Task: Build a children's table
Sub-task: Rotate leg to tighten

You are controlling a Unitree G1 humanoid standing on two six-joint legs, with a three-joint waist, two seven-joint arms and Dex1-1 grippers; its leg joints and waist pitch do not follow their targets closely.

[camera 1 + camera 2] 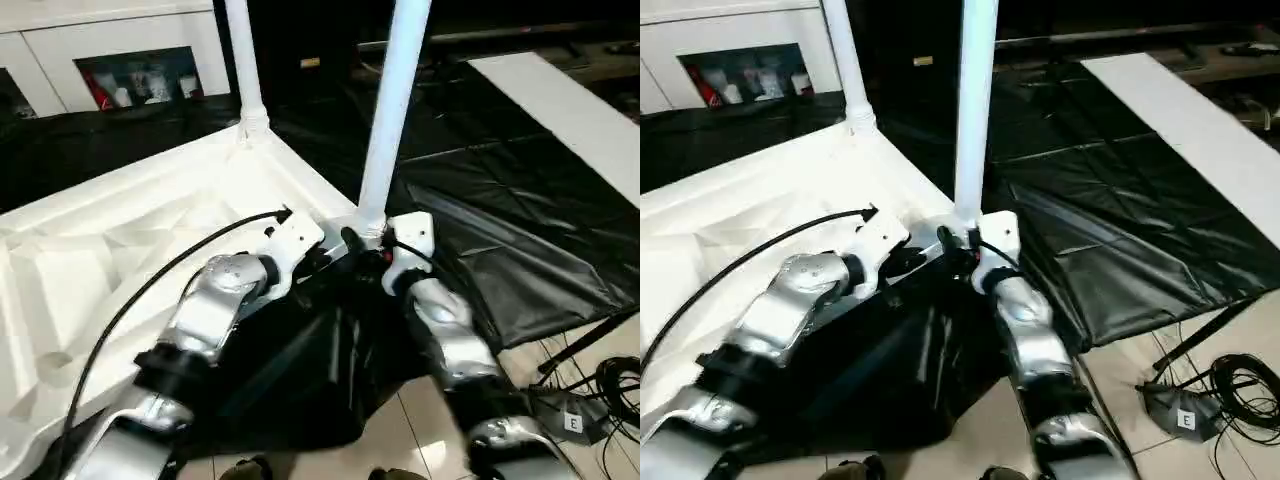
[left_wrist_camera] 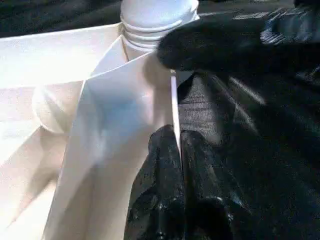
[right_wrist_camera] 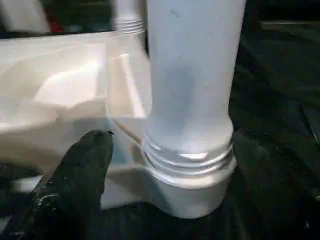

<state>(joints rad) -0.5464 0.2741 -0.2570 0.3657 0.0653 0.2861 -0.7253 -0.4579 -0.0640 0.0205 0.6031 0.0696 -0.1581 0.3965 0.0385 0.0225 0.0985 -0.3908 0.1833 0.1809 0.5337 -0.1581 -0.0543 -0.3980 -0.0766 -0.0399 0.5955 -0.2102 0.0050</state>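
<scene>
Lying upside down on the black-sheeted tabletop (image 1: 520,240), ribbed underside up: the children's table (image 1: 120,240). Standing upright in corner sockets already: two legs, the far leg (image 1: 243,60) and the near leg (image 1: 392,110). Remaining, judging by the four corners: two more legs. Pinching the table's rim wall just beside the near socket: left gripper (image 2: 175,160), fingers pressed together. Flanking the near leg's threaded base, spread wide and not touching: right gripper (image 3: 170,165).

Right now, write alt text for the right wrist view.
A white table leg stands upright, its ringed base seated in the corner socket of the upturned children's table top. The right end effector is open, one black finger each side of the leg.
</scene>
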